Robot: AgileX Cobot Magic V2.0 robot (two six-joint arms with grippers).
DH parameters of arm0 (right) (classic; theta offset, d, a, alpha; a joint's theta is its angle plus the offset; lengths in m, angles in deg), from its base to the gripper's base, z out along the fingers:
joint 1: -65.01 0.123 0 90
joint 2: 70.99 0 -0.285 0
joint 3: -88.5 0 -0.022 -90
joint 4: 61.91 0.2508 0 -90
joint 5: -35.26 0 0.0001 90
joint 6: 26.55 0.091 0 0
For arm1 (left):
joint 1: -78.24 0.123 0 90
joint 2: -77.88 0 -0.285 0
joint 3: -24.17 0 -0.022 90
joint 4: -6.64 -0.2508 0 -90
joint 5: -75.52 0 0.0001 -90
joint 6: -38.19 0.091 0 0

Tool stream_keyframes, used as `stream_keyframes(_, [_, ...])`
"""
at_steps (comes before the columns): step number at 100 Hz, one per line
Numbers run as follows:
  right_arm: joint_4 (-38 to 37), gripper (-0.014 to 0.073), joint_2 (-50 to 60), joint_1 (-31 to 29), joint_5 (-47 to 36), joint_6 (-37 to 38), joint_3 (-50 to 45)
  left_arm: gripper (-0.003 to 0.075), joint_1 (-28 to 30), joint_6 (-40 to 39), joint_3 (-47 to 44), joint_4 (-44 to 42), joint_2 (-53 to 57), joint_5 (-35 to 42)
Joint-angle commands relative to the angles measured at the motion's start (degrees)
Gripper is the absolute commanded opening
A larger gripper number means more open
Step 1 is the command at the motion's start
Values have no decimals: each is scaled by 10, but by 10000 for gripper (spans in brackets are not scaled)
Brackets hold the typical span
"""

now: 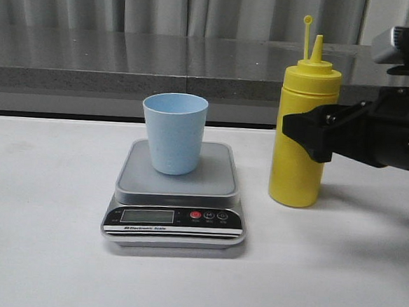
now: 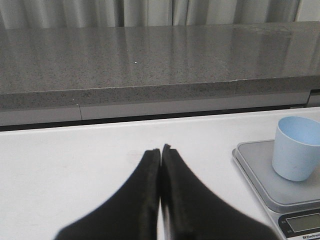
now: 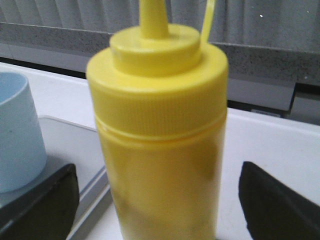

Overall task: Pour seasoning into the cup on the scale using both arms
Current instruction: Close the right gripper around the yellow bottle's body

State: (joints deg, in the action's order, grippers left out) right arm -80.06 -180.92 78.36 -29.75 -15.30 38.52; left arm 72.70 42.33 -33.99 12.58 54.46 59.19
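Observation:
The yellow seasoning bottle (image 1: 303,132) stands upright on the white table, right of the scale (image 1: 176,194), its cap tether sticking up. The pale blue cup (image 1: 174,132) stands upright on the scale's platform. My right gripper (image 1: 305,136) is open, its fingers on either side of the bottle's middle with gaps on both sides; the right wrist view shows the bottle (image 3: 160,135) between the two fingers (image 3: 47,200). My left gripper (image 2: 160,150) is shut and empty over the table, left of the scale (image 2: 280,185) and cup (image 2: 297,147); it is out of the front view.
A grey stone ledge (image 1: 126,64) runs along the back of the table, with curtains behind it. The white table (image 1: 37,240) extends left of and in front of the scale.

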Motion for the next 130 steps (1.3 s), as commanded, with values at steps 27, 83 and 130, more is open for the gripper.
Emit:
stream_keyframes(27, [-12,642,13,0,-11,0,62,-20,2,-6,15,5,-4,43])
stream_keyframes(83, [-32,501,-31,0,-4,0,97,-20,2,-6,15,5,-4,43])
stream_keyframes(130, [-33,295,-11,-1,-23,-23,97,-20,2,-6,15,5,-4,43])
